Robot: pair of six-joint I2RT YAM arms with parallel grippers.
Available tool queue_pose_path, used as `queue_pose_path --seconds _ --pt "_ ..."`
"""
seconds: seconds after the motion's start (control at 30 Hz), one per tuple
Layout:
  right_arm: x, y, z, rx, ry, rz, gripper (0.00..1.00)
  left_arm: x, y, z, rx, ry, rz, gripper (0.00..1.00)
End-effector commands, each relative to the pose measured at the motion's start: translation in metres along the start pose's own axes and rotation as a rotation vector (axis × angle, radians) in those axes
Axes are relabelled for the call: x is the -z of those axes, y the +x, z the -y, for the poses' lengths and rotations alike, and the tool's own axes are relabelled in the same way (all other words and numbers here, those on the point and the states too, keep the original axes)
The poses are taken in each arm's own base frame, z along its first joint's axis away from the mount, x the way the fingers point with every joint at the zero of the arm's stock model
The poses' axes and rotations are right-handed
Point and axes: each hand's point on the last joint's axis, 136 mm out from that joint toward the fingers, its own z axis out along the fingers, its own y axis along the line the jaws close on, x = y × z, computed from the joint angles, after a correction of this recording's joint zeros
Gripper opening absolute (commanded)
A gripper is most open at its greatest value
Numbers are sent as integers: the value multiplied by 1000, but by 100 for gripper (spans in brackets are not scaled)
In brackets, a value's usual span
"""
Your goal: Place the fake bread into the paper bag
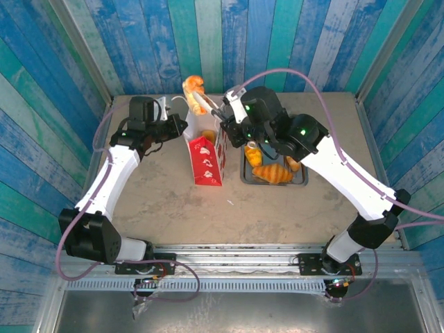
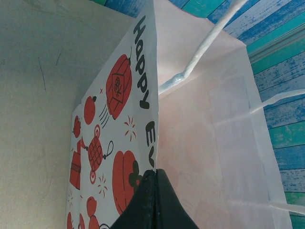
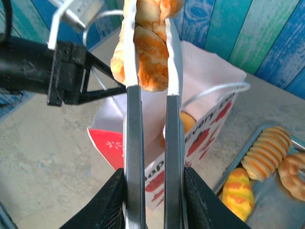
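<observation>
The paper bag [image 1: 207, 156] is stood upright on the table [image 1: 152, 201], just left of the grey tray [image 1: 303, 182]. Its top edge is pinched between the closed fingers of the left gripper [image 2: 155, 200]. The metal tongs [image 3: 134, 143] are squeezed by the right gripper [image 3: 155, 195], clamped across both arms. 1 braided roll [image 3: 150, 62] is held in the tongs above the bag's open mouth. 1 pastry [image 3: 187, 121] is seen inside the bag.

From high at the near edge, one camera overlooks the whole surface [image 1: 159, 201]; both wrist cameras face the paper bag [image 2: 200, 143] up close.
</observation>
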Motion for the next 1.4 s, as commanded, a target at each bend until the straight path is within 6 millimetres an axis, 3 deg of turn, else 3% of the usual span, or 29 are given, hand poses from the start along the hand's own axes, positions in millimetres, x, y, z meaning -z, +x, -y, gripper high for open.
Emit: queue_pose_path --seconds 0.0,0.67,1.17,1.37 --pt "-6 17 4 11 32 -65 22 15 -4 8 -13 12 41 3" --pt "-11 66 20 76 114 -249 25 21 -4 16 -19 43 42 3" --pt "-18 73 9 94 53 -315 43 22 -5 20 -19 61 47 3" --pt "-23 69 11 84 76 -305 45 22 -5 20 -18 63 48 3"
